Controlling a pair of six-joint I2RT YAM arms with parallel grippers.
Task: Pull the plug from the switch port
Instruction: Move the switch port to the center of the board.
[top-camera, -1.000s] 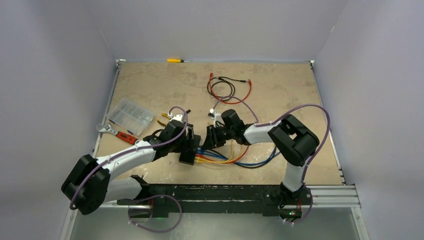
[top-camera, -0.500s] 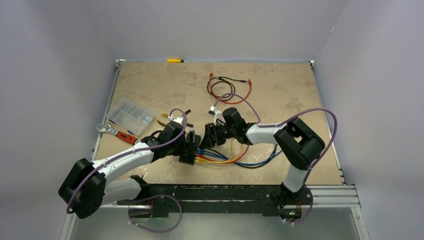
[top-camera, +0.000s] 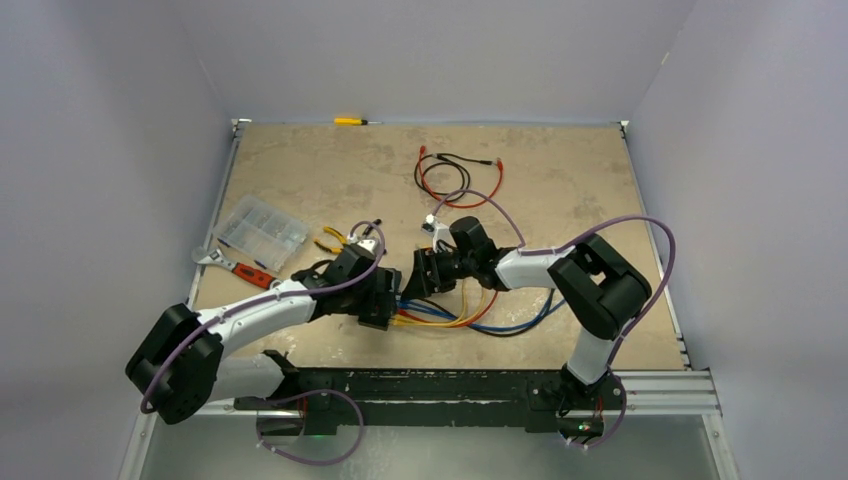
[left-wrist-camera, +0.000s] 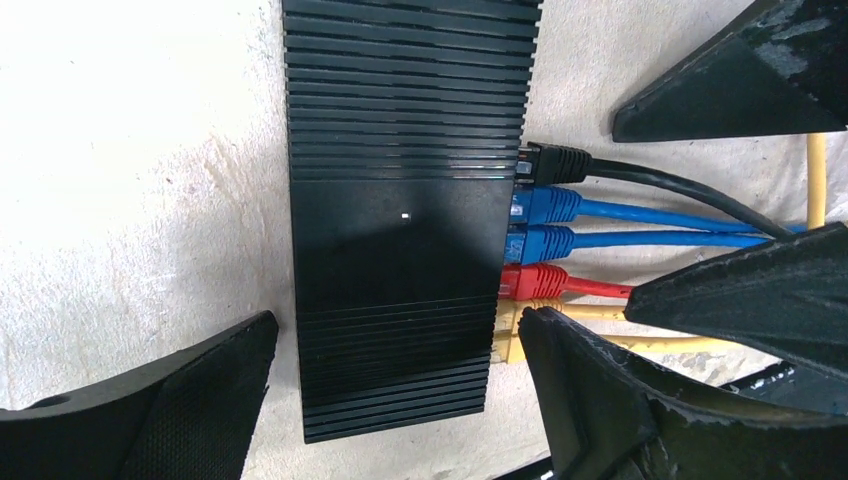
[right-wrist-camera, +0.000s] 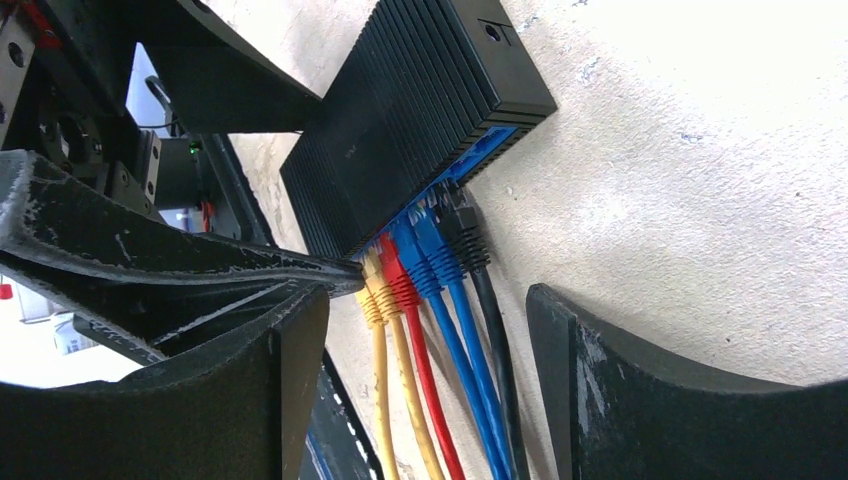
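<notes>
Tan table (top-camera: 560, 200): left gripper (left-wrist-camera: 398, 325) gapes astride the switch (left-wrist-camera: 400, 150), seemingly to brace it, while right gripper (right-wrist-camera: 428, 295) gapes around its plugs (left-wrist-camera: 540, 243).

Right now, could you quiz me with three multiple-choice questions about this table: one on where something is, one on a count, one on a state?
1. Where does the yellow screwdriver lie?
A) at the far edge of the table
B) at the near edge
C) dead centre

2. How many blue plugs sit in the switch?
A) none
B) two
C) five

3. The red plug is:
A) lying loose
B) cut off
C) seated in its port

Answers:
1 A, the overhead view shows it along the far edge.
2 B, two blue heads sit side by side in the socket row.
3 C, its head meets the switch's socket face.
</notes>
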